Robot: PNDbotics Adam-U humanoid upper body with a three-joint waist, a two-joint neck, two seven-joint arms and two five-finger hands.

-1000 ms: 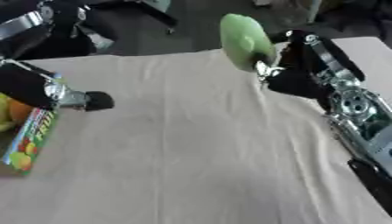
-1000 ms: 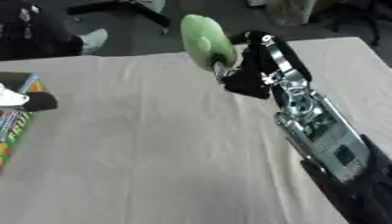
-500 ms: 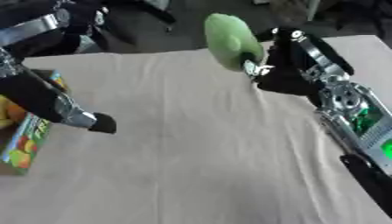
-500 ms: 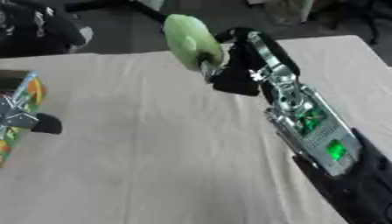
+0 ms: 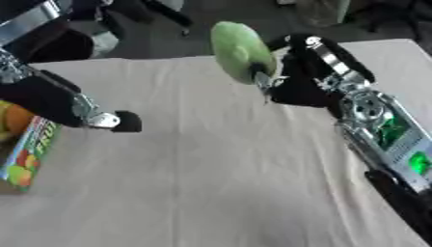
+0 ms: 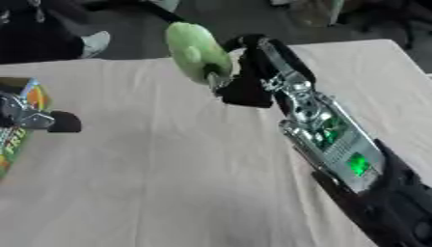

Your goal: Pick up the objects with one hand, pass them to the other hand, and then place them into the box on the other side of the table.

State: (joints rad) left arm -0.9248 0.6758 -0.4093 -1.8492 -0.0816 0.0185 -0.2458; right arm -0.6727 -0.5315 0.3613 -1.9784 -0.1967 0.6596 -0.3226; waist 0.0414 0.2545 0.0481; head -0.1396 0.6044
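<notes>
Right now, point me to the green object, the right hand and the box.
green object [image 5: 240,50], left eye view, its rounded face.
right hand [image 5: 300,87], left eye view, black palm.
box [image 5: 30,149], left eye view, printed side wall.

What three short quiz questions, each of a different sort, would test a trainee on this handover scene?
1. True or false: the right hand holds the pale green rounded object up above the beige cloth-covered table.
2. Multiple choice: the colourful fruit-printed box lies at the table's (A) left edge, (B) right edge, (C) middle.
3. Fill in: the left hand is beside the box, apart from the green ____.

Key: 1 true; 2 A; 3 object.
</notes>
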